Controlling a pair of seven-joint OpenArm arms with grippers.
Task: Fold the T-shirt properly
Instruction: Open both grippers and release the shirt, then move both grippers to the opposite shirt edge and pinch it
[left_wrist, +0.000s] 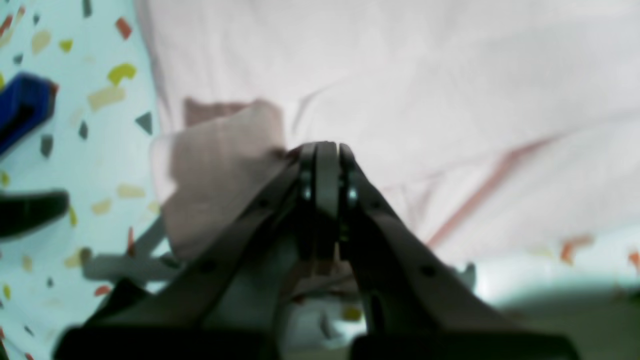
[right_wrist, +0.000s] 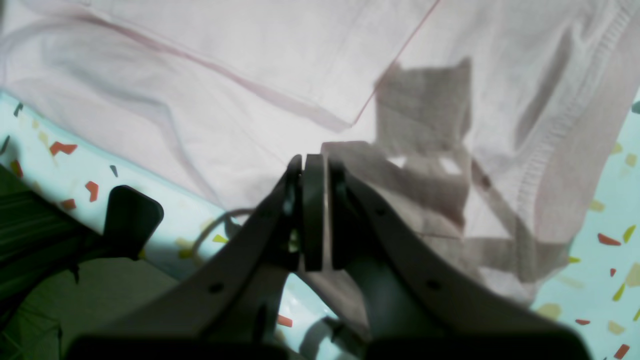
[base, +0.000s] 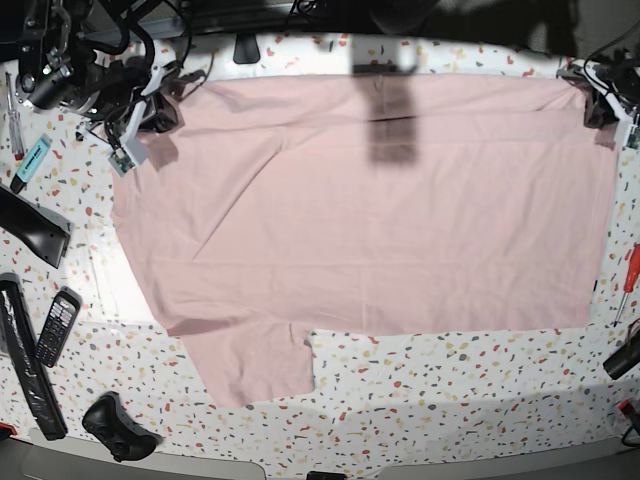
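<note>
T-shirt lies flat w/ both far corners pinched: left claw & right claw clamped on its edge.

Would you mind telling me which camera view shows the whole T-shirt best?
The base view: the T-shirt lies spread across the table, outline and one sleeve visible. Each wrist view shows only part of the pink cloth near its shut gripper, left and right.

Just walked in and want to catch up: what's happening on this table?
A two-armed robot is working on a large pale pink T-shirt spread flat on the speckled table. The left gripper and right gripper are both shut at the shirt's far corners, apparently pinching its edge. One sleeve sticks out toward the near edge. The far side is already folded over along the body.
</note>
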